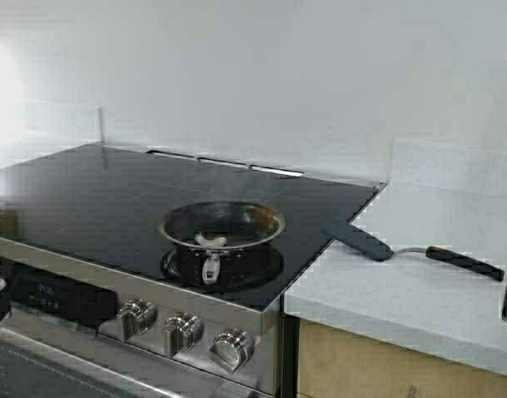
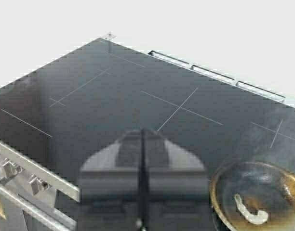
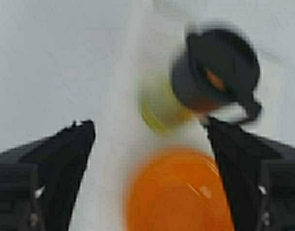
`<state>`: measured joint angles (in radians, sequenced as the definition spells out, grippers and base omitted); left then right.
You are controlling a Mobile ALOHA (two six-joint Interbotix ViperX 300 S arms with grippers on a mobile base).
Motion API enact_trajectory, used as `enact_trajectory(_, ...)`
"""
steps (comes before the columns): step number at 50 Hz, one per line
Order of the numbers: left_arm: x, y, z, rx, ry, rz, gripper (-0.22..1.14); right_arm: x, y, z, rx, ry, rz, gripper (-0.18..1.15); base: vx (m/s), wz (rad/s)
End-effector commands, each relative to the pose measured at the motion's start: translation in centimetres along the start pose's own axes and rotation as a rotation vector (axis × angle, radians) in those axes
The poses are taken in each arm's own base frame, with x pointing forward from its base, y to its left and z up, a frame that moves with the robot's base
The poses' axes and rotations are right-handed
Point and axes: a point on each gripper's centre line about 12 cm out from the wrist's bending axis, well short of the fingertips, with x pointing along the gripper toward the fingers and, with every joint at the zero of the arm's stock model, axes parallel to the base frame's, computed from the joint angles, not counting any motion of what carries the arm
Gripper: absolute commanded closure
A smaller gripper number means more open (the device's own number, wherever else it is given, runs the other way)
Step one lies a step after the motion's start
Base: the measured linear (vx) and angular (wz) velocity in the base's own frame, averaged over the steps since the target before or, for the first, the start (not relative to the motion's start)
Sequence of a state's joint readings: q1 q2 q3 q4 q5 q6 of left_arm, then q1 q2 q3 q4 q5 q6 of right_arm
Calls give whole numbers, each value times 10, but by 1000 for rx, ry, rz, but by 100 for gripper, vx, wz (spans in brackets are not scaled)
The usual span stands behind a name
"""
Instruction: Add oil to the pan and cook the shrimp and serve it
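**Shrimp in the pan, right gripper spread above the oil jug**

The pan [image 1: 222,225] sits on the near burner of the black glass cooktop [image 1: 113,195], its short handle pointing toward the knobs [image 1: 184,330]; 1 shrimp [image 1: 210,240] lies curled on the dark floor of the pan, and a faint haze rises above it in the left wrist view. A spatula [image 1: 411,249] lies on the white counter [image 1: 419,290], its blade just over the cooktop edge.

The left gripper [image 2: 142,192] hangs in front of the cooktop with its fingers pressed together, holding nothing. The right gripper [image 3: 150,154] is spread wide above the oil jug [image 3: 212,72], with an orange bowl [image 3: 179,192] between its fingers in that view; it touches neither.

The oil [image 3: 159,108] shows yellow below the black lid. The jug is probably heavy when full, stiff and smooth-walled, so a grip around the body or handle looks safer than the lid; the liquid will slosh when tilted. The shrimp looks soft, light and slippery; the spatula suits it better than fingers.
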<state>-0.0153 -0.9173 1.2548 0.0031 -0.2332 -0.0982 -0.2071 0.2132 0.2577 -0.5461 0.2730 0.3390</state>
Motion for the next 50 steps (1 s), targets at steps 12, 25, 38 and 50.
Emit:
enact_trajectory(12, 2, 0, 8, 0, -20, 0, 88, -98, 40, 44, 114, -247, 146, -3, 0, 0)
enact_trajectory(25, 1, 0, 10, 0, -28, 0, 88, -126, 98, 21, 297, -236, 338, -3, 0, 0)
enact_trajectory(38, -1, 0, 9, -2, -31, -1, 89, -123, 134, -33, 403, -166, 438, -2, 0, 0)
enact_trajectory(50, -1, 0, 9, -2, -31, -1, 88, -124, 152, -68, 398, -119, 473, 67, 0, 0)
